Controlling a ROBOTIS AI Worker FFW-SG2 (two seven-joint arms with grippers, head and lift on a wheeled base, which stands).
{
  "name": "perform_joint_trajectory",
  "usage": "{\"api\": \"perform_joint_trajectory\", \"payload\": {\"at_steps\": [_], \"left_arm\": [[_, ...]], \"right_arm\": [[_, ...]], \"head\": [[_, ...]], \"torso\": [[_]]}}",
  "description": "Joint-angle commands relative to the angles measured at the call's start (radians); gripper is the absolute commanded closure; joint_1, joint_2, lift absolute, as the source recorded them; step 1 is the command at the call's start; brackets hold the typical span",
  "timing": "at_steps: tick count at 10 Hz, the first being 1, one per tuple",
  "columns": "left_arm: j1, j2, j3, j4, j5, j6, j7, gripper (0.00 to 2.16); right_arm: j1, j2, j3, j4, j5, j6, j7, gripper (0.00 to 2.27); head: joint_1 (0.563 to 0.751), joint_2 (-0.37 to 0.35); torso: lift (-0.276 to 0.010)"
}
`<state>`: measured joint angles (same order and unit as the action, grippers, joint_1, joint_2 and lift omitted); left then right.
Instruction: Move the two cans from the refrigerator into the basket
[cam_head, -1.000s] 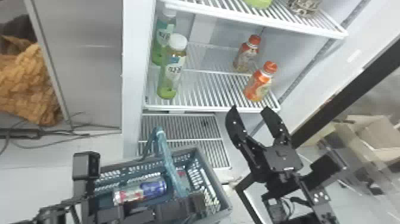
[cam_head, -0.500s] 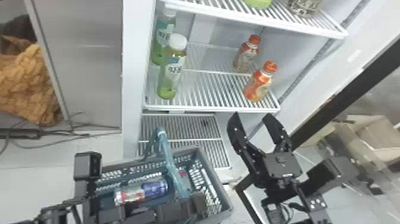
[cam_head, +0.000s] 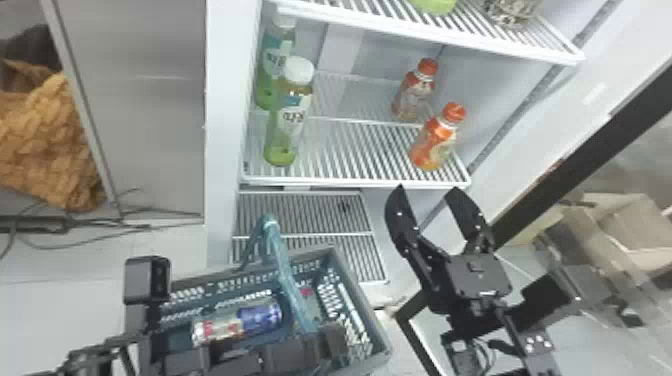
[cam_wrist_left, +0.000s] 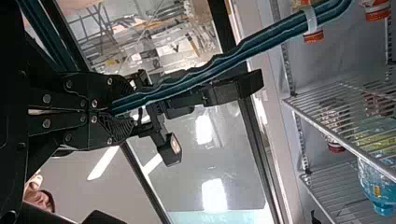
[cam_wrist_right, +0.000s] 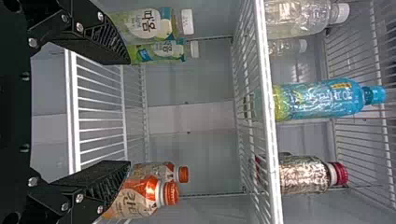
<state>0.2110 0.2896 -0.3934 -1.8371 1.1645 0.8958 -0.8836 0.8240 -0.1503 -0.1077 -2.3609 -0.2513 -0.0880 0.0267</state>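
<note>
The left hand (cam_wrist_left: 125, 105) gripped the handle (cam_wrist_left: 208, 72), seemingly to steady the basket (cam_head: 361, 297) where two cans (cam_head: 239, 322) lay end to end, while the right hand (cam_head: 427, 189) stood wide and empty near the shelf (cam_head: 357, 182).

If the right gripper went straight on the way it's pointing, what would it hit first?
Probably the front edge of the fridge shelf holding the orange-capped bottles; in the head view it lies just beyond the open right gripper. Depth is unclear, so it might pass over.

the left arm (cam_head: 280, 357) hides part of the basket (cam_head: 361, 300).
</note>
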Motion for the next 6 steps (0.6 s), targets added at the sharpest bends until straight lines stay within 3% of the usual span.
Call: {"api": "perform_joint_trajectory", "payload": {"at_steps": [1,6], "left_arm": [[0.000,-0.001,0.001,0.000,0.000,0.000,0.000,1.16],[0.000,-0.003,0.005,0.000,0.000,-0.002,0.000,1.16]], "right_arm": [[0.001,0.000,0.000,-0.001,0.000,-0.013,-0.001,0.28],[0.001,0.000,0.000,-0.001,-0.004,-0.027,-0.001,0.27]], "head": [[0.695,-0.350],[0.695,-0.350]], "torso": [[-0.276],[-0.276]]}}
